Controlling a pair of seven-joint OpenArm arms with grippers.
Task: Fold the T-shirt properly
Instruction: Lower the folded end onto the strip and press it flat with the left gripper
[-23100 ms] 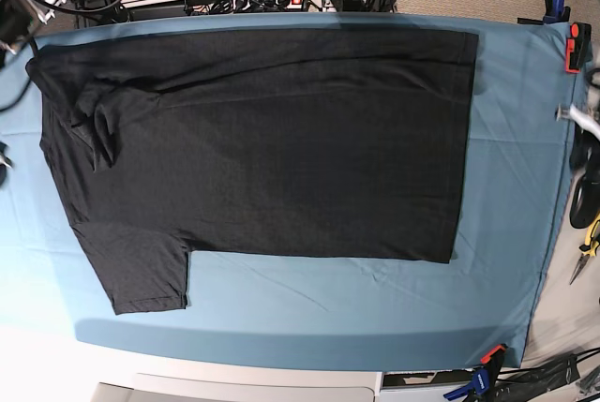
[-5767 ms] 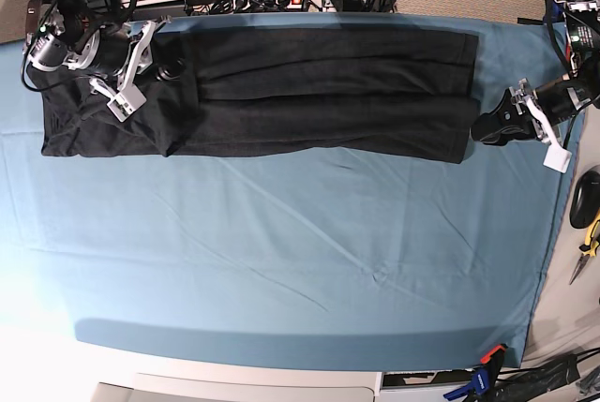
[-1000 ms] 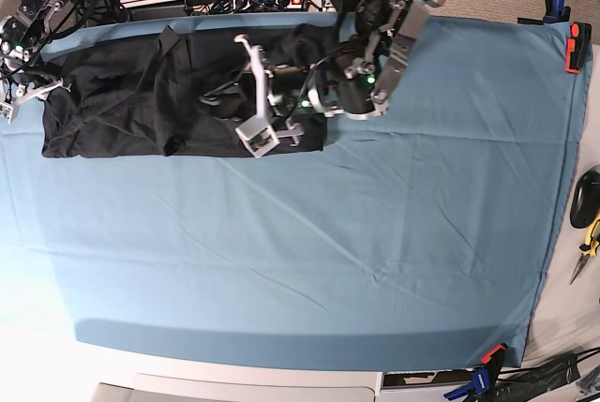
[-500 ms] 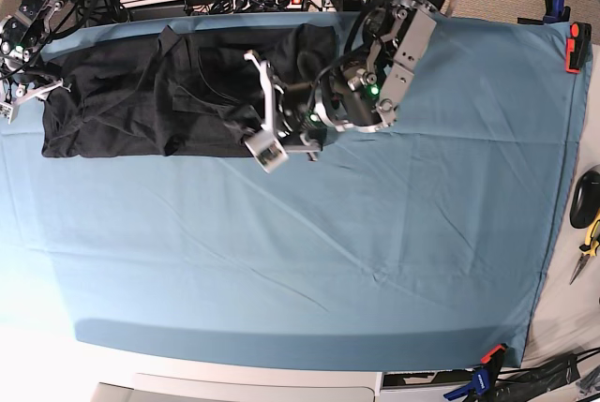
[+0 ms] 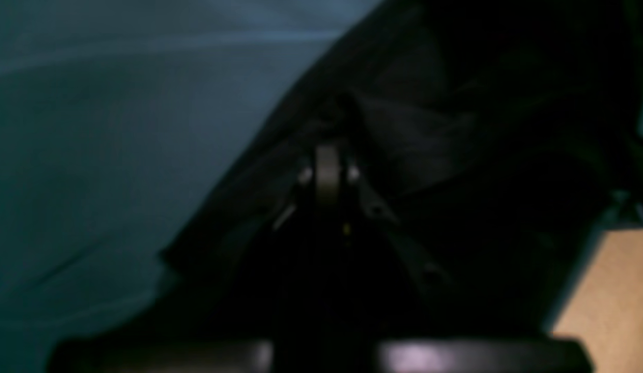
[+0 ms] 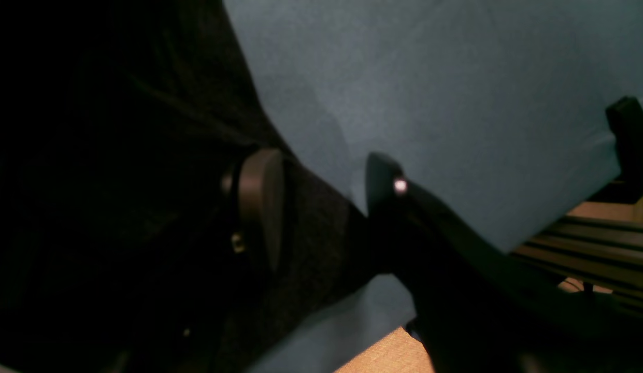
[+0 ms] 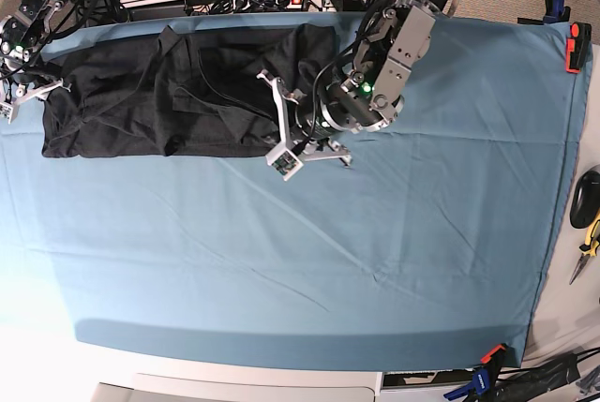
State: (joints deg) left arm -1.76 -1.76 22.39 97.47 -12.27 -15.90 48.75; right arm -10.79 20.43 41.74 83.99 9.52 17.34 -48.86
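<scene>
my left gripper, jaws clenched with no cloth visibly between them, sits at the folded edge of the t-shirt, while my right gripper, parted, straddles its far corner; a snag could drag the fold apart.

my left arm is black and grey metal, draped in black cables, with a small green light glowing near the wrist. my left gripper has pale grey fingers. my right gripper's fingers look dark and rounded, one with a small bright screw.
</scene>
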